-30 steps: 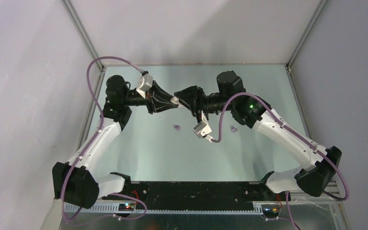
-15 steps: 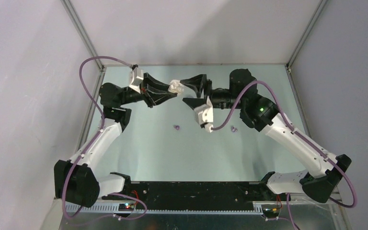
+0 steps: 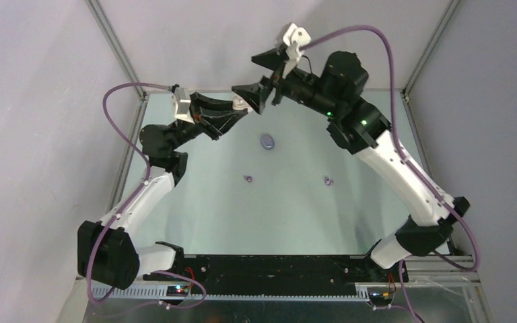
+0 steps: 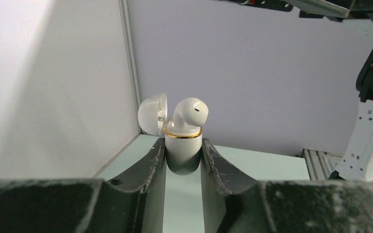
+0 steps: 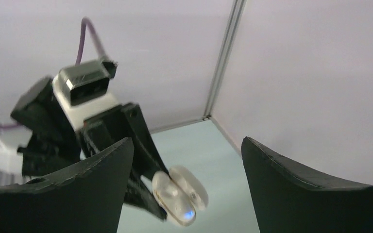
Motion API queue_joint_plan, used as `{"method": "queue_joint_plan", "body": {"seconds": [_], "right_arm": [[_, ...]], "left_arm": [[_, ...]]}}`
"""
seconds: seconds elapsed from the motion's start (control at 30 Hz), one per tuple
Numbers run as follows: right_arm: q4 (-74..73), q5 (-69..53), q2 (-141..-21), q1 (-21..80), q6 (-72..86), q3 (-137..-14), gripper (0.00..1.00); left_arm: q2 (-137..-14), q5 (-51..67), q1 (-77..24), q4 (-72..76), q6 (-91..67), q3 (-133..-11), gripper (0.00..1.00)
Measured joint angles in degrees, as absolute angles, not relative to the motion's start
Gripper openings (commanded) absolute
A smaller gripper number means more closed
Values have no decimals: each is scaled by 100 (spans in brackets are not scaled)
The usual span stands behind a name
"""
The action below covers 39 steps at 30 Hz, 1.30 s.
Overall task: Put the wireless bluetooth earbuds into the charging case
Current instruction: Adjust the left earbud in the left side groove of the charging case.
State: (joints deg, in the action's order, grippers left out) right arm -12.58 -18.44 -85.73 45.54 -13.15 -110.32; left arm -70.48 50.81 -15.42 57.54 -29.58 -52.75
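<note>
Risk of loss sits mainly with the white earbud: it stands upright in the white charging case with its head well above the gold band, so it appears not fully seated. A tilt or jolt of the carrying arm could shake it out and drop it to the table below. Shutting the lid onto it could jam the hinge or flick the bud out. The left end effector is clamped on the case's smooth, rounded lower body, held aloft at the far side, so a push from above may make it slip. The right end effector is spread wide and empty, raised just beside the case. Whether a second white bud is inside cannot be told. Two purple earbuds lie loose and well apart on the table, with the purple case beyond them.
</note>
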Motion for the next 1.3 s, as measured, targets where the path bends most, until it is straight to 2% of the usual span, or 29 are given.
{"method": "queue_joint_plan", "body": {"seconds": [0.13,0.3,0.83,1.3], "right_arm": [[-1275,-1673,-9223,4552,-539,-11552,86],[-1428,-1634,-9542,4484,-82,-11581,86],[-1457,-1702,-8980,4370,56,-10796,85],[-1466,-1741,-8941,4366,-45,-10744,83]], "left_arm": [[-7046,4899,-1590,5800,-3033,-5188,0],[-7035,4818,-1592,5800,-3131,-5170,0],[-7013,4866,-1594,5774,-3157,-5170,0],[-6921,4995,-1533,5701,-3157,-5170,0]]}}
